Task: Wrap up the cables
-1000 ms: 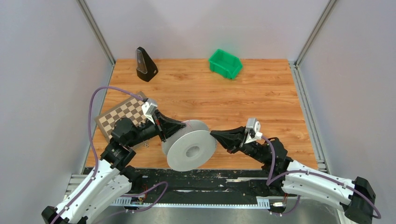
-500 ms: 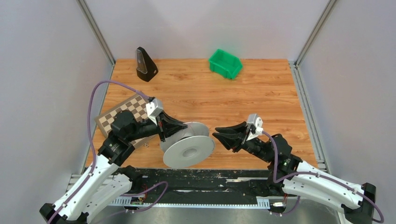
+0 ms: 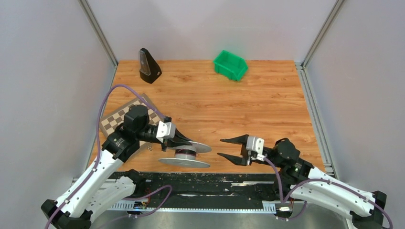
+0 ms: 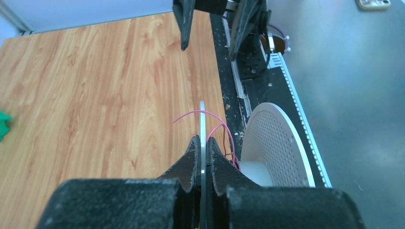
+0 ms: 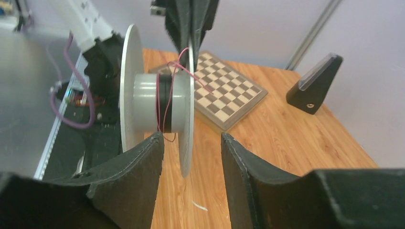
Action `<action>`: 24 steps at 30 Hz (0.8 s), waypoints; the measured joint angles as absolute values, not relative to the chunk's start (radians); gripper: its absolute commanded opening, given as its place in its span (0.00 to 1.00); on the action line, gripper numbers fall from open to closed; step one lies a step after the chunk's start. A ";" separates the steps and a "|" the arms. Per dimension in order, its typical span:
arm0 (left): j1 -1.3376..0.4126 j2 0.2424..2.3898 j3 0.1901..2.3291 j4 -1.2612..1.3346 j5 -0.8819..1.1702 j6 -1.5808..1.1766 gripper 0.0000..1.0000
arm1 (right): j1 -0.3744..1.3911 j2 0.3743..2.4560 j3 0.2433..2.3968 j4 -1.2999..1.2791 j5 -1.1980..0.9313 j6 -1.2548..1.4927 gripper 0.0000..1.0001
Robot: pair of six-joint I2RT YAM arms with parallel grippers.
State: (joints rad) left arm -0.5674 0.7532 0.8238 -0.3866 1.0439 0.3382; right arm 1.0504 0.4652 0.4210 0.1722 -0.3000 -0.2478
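Top external: left gripper [image 3: 190, 142] clamped the reel's [image 3: 184, 162] upper disc near the table's [image 3: 229, 105] front edge; right gripper [image 3: 221, 148] stood jaws apart just beside, bare wood beyond.

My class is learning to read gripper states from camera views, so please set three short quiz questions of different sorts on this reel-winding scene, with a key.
1. True or false: the right gripper is closed on the reel.
2. The left gripper pinches the reel's: A hub; B disc edge; C centre hole.
3. What colour is the loose strand looping off the reel?
Key: 1 false, its jaws stand open, clear of the reel; 2 B; 3 pink.
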 measured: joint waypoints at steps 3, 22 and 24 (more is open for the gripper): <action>-0.568 0.781 0.834 -0.443 1.081 0.427 0.00 | 1.052 0.526 0.440 0.131 -0.358 -0.315 0.48; -0.568 0.847 0.854 -0.578 1.163 0.587 0.00 | 1.077 0.808 0.659 0.071 -0.432 -0.532 0.44; -0.568 0.847 0.859 -0.585 1.181 0.594 0.00 | 1.077 0.802 0.654 0.060 -0.420 -0.569 0.45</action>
State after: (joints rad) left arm -0.5678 0.8471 0.8593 -0.5850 1.1812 0.5941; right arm 1.0775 0.8021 0.6540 0.0601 -0.4202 -0.5686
